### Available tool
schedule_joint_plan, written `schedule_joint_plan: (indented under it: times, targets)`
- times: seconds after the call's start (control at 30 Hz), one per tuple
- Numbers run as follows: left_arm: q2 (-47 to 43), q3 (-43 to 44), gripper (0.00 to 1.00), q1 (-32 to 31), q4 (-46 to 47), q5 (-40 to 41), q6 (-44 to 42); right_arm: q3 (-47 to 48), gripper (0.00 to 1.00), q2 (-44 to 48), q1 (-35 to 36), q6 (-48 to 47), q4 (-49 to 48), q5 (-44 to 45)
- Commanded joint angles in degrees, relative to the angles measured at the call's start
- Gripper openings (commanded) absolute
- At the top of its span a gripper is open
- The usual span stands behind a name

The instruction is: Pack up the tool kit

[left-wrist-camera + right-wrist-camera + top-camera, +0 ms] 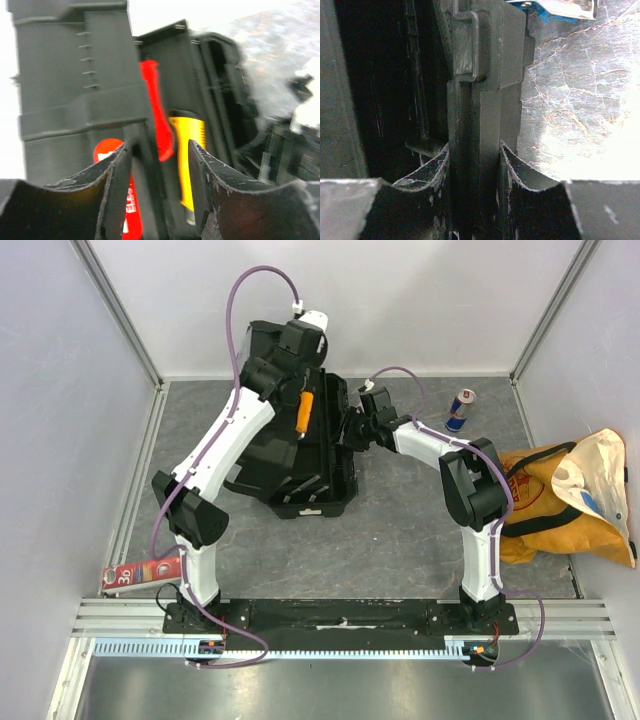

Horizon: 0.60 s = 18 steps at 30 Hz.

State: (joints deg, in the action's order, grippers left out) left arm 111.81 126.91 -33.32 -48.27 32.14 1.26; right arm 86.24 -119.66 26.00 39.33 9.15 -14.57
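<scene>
The black toolbox (305, 475) lies open mid-table with its lid (262, 345) raised at the far left. An orange-yellow-handled tool (306, 410) lies inside. My left gripper (298, 348) is over the lid's top. In the left wrist view it (160, 150) is open, straddling the lid's edge (142, 165), which lies by the left finger, with a red tool (152, 100) and a yellow handle (186, 150) beyond. My right gripper (352, 430) is shut on the toolbox's right wall (490, 75), which fills the gap between its fingers (474, 150).
A blue-silver drink can (460, 410) stands at the back right. A yellow-orange fabric bag (560, 500) lies at the right edge. A red packet (140, 575) lies at the front left by the left arm's base. White walls enclose the table.
</scene>
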Motion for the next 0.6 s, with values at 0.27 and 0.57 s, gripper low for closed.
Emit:
schedule_joint_plan:
  times: [0.27,0.57]
  targets:
    - [1.7,-2.0,0.55,-1.9,-2.4,-18.2,8.8,-2.9,0.01,2.2,-1.9,4.4,0.5,1.6]
    - [0.4,-2.1,0.55,-1.4,-1.8,-20.4,9.2,-2.0,0.08,8.3,-5.0,2.7,1.7,-1.1]
